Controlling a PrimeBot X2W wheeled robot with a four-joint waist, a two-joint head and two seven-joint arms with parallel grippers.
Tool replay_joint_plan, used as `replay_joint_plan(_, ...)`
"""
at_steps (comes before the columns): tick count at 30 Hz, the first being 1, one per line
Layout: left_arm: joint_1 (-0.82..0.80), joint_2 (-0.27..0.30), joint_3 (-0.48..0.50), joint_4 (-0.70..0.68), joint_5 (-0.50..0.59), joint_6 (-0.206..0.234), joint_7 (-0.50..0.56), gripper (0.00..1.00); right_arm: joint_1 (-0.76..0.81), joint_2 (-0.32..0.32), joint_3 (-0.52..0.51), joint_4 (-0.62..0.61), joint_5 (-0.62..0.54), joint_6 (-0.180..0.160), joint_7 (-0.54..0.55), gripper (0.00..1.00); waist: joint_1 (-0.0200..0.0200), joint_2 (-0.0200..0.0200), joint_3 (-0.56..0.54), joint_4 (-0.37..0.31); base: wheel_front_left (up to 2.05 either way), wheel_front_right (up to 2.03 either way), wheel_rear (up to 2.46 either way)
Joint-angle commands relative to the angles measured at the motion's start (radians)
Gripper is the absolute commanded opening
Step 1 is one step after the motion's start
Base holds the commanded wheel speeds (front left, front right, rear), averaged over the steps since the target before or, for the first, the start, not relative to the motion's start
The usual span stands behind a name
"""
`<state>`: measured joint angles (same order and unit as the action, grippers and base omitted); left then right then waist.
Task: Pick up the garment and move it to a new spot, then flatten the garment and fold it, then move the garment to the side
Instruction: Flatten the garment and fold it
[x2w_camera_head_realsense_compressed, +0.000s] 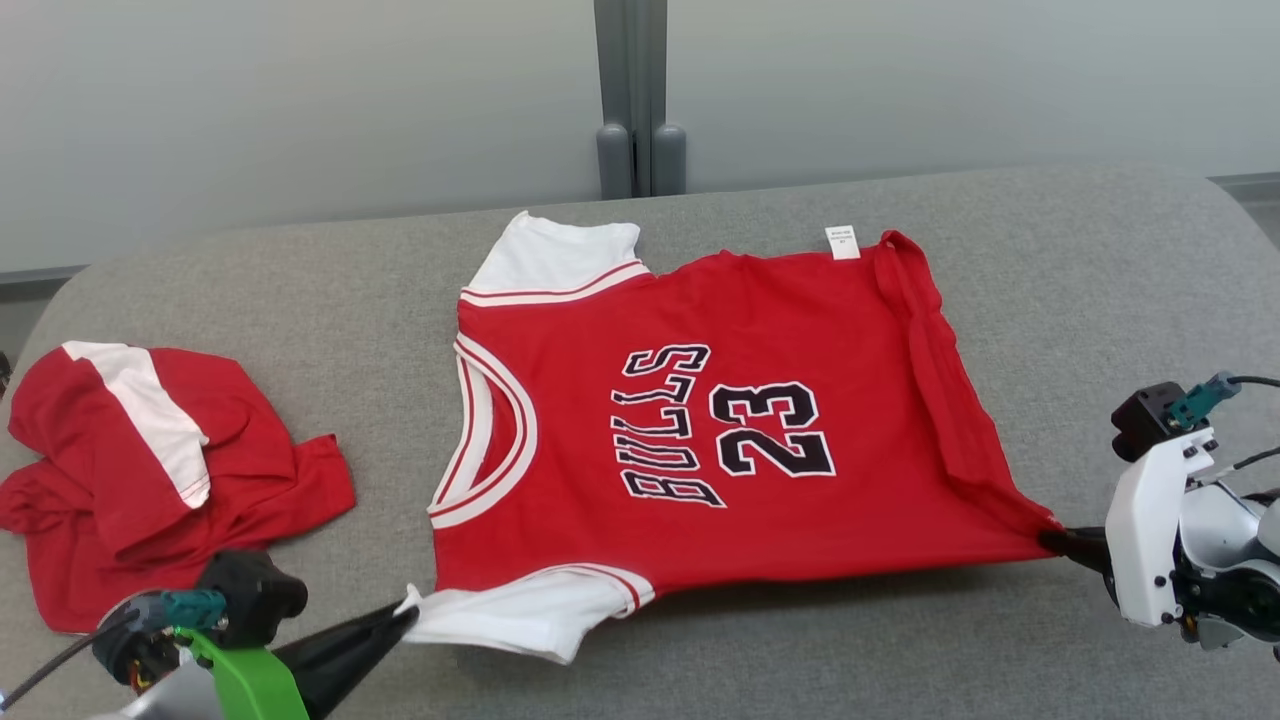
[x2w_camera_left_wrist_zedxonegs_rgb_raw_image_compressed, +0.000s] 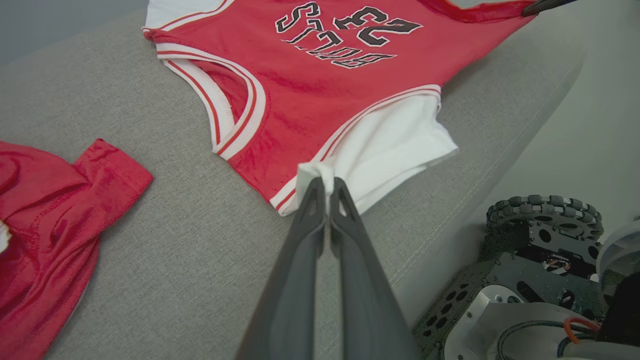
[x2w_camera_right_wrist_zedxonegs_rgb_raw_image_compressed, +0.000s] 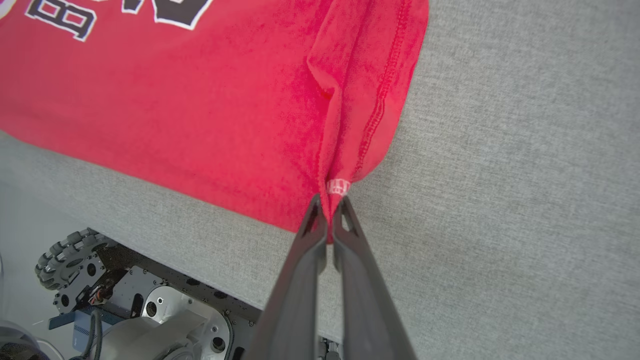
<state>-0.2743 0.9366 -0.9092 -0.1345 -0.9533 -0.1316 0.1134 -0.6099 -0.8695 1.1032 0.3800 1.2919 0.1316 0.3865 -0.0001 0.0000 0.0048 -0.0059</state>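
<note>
The jersey (x2w_camera_head_realsense_compressed: 700, 420) lies spread, print up, mid-table (x2w_camera_head_realsense_compressed: 1100, 280). The left gripper (x2w_camera_head_realsense_compressed: 408, 605) is clamped tight on the white sleeve (x2w_camera_head_realsense_compressed: 520, 615) tip at the near-left corner. The right gripper (x2w_camera_head_realsense_compressed: 1052, 541) is clamped tight on the red hem corner, near right. The cloth's near edge runs taut between them, close to the table's front edge. Bare surface lies right of and behind the jersey. A second garment (x2w_camera_head_realsense_compressed: 150, 470), red, lies left, apart.
</note>
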Motion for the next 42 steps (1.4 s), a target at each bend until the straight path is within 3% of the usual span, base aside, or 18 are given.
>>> replay_joint_plan(1, -0.033, 0.008, 0.01, 0.0, 0.013, 0.003, 0.005, 0.0, -0.019, -0.006, -0.004, 0.0, -0.002, -0.002, 0.007, 0.0, 0.0001, 0.0, 0.022, -0.005, 0.0, 0.0, 0.0)
replay_joint_plan(19, -0.371, -0.063, -0.08, 0.111, 0.082, 0.003, 0.085, 0.0, -0.258, 0.072, -0.023, 0.095, -0.082, -0.002, 0.134, 0.0, 0.0001, 0.0, 0.231, -0.018, 0.0, 0.0, 0.0)
replay_joint_plan(25, -0.481, -0.1, -0.133, 0.2, 0.106, 0.003, 0.053, 0.0, -0.32, 0.122, -0.044, 0.161, -0.093, -0.002, 0.123, 0.0, 0.0001, 0.0, 0.28, -0.015, 0.0, 0.0, 0.0)
replay_joint_plan(34, -0.575, -0.157, -0.188, 0.345, 0.137, 0.003, -0.01, 0.0, -0.357, 0.146, -0.022, 0.188, -0.117, -0.002, 0.113, 0.0, 0.0001, 0.0, 0.313, -0.007, 0.0, 0.0, 0.0)
replay_joint_plan(35, -0.582, -0.163, -0.193, 0.364, 0.137, 0.003, -0.009, 0.0, -0.362, 0.147, -0.02, 0.191, -0.123, -0.002, 0.105, 0.42, 0.0001, 0.0, 0.315, -0.006, 0.0, 0.0, 0.0)
replay_joint_plan(36, -0.587, -0.169, -0.192, 0.386, 0.138, 0.004, -0.009, 0.0, -0.361, 0.147, -0.025, 0.206, -0.116, -0.002, 0.104, 1.0, 0.0001, 0.0, 0.315, -0.006, 0.0, 0.0, 0.0)
replay_joint_plan(37, -0.589, -0.178, -0.193, 0.411, 0.139, 0.01, -0.003, 0.56, -0.357, 0.151, -0.033, 0.228, -0.106, -0.002, 0.105, 1.0, 0.0001, 0.0, 0.315, -0.006, 0.0, 0.0, 0.0)
replay_joint_plan(38, -0.591, -0.187, -0.199, 0.428, 0.144, 0.01, -0.001, 1.0, -0.354, 0.161, -0.033, 0.233, -0.102, -0.002, 0.108, 1.0, 0.0001, 0.0, 0.315, -0.006, 0.0, 0.0, 0.0)
replay_joint_plan(42, -0.597, -0.224, -0.189, 0.485, 0.164, 0.047, -0.046, 1.0, -0.355, 0.177, -0.044, 0.243, -0.111, -0.001, 0.048, 1.0, 0.0001, 0.0, 0.31, -0.004, 0.0, 0.0, 0.0)
